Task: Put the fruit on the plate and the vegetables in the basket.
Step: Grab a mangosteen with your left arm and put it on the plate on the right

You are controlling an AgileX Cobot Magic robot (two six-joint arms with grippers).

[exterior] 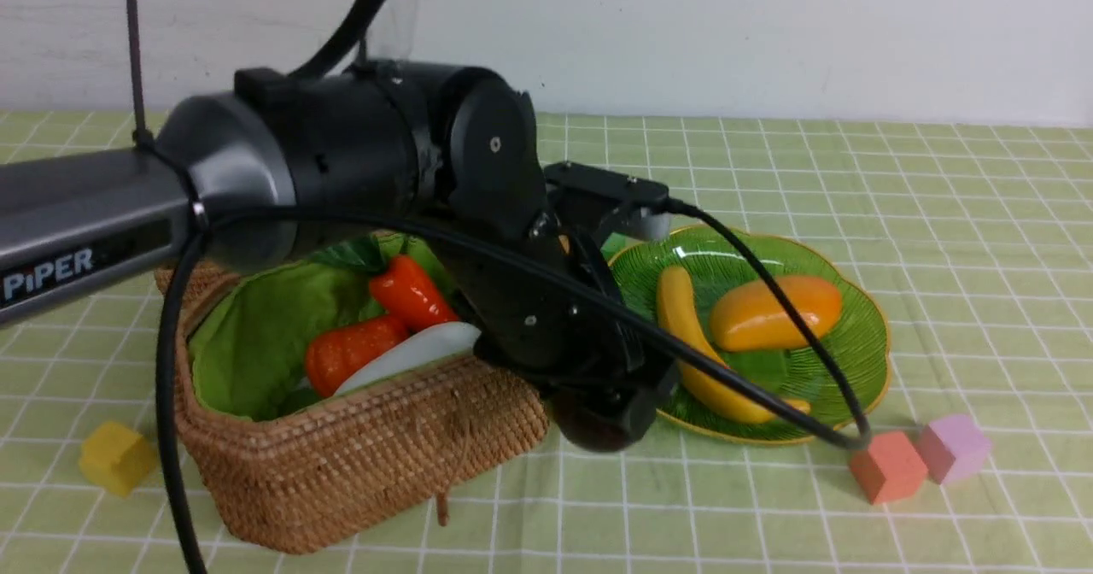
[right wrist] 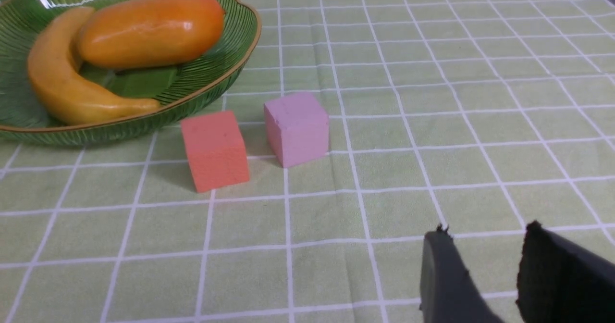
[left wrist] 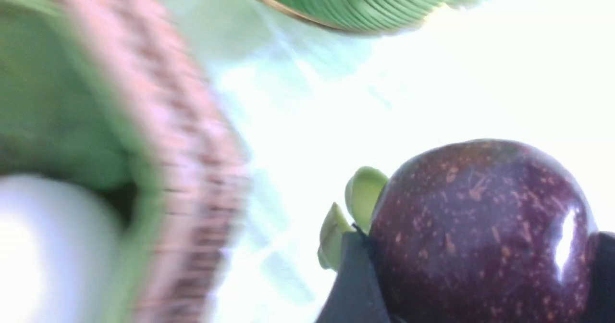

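Wicker basket (exterior: pixel 359 454) is clear of left tool (exterior: pixel 610 420).

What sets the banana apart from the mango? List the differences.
The banana is long, thin and curved; the mango is short, plump and oval. The banana is plain yellow; the mango is deeper orange shading to yellow. The banana runs along the near side of the plate; the mango lies farther back, beside it. Both are glossy and lie on the plate, held by neither hand.
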